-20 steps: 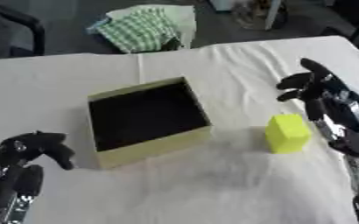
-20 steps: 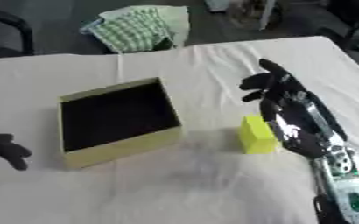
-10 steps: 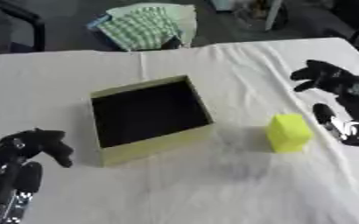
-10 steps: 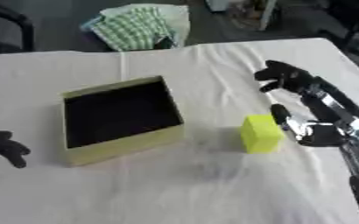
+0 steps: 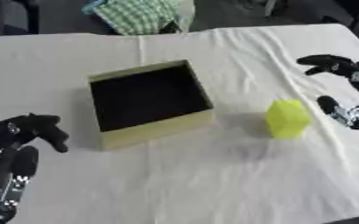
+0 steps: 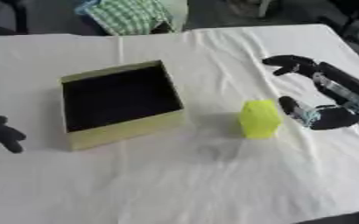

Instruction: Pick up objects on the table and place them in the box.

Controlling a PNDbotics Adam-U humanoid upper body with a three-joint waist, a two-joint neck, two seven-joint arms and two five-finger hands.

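**A:** Where does the block sit now?

**B:** The yellow block (image 6: 259,118) rests on the white table (image 6: 213,183), just beside the box (image 6: 121,131) at its 3 o'clock. The box, open-topped with a dark inside, holds nothing you can see.

**A:** And your right hand?

**B:** Your right hand (image 6: 320,116) has swung outward to the right, still raised above the table, at the block's 3 o'clock. It is spread wide, thumb (image 6: 293,107) near the block, fingers (image 6: 290,63) arched out toward 1 o'clock. It holds nothing, and the thumb does not touch the block.

**A:** What does that mean?

**B:** You do not seem lined up to grasp; the pick is not yet made.

**A:** The left hand?

**B:** Your left hand (image 5: 22,131) idles at 8 o'clock, fingers curled, empty. A checked cloth (image 5: 136,15) lies at 12 o'clock.
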